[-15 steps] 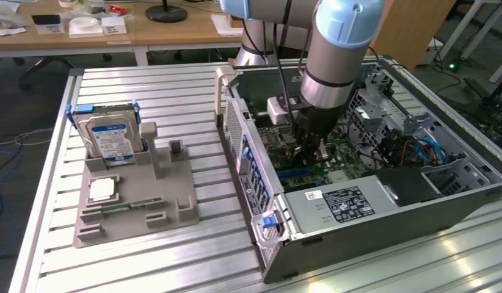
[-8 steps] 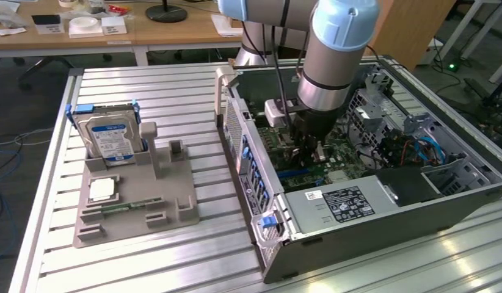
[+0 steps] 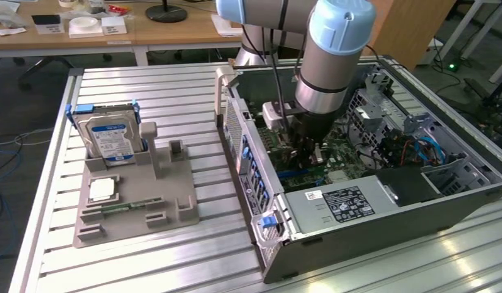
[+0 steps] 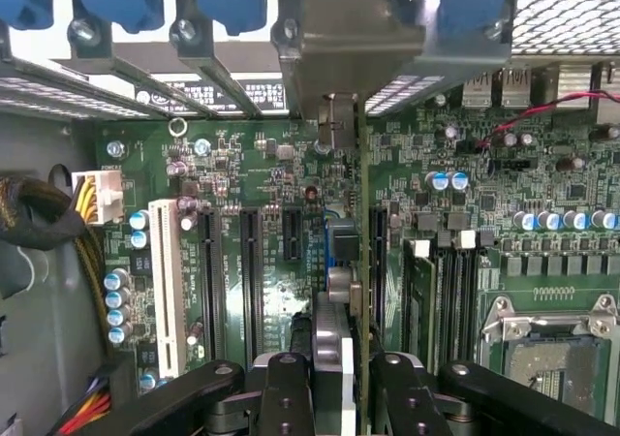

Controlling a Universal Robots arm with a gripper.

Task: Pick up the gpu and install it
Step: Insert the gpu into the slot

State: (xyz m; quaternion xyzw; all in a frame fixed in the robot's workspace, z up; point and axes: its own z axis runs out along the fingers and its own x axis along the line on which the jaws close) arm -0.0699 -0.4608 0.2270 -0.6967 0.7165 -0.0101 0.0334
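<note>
Reaching down into the open computer case (image 3: pixel 373 201), the robot arm's gripper (image 4: pixel 334 378) holds the gpu (image 4: pixel 351 262) edge-on between its two black fingers (image 4: pixel 286 388), the jaws narrowed onto the card's broad faces. The wrist view shows the card standing upright over the green motherboard (image 4: pixel 455 213), lined up along one of the long black expansion slots (image 4: pixel 249 281), with its metal bracket (image 4: pixel 334 58) toward the case's rear wall and the blue slot clips; whether its bottom edge is already seated in the slot cannot be told. In the exterior view the gripper (image 3: pixel 306 152) sits deep inside the case, above the board and just behind the grey power supply (image 3: pixel 345 204). Outside the case, toward the exterior view's left, a grey parts holder (image 3: pixel 129 207) on the slatted metal table (image 3: pixel 153 91) carries a hard drive (image 3: pixel 110 140) standing upright and a memory stick (image 3: pixel 124 207) lying flat. As a judgement, the card looks light and stiff but fragile: a thin board with exposed parts and a fan on one face, likely to slip or tilt if pinched off-centre, so the safest hold appears to be across its flat faces near the top edge, clear of the fan and the contact edge
</note>
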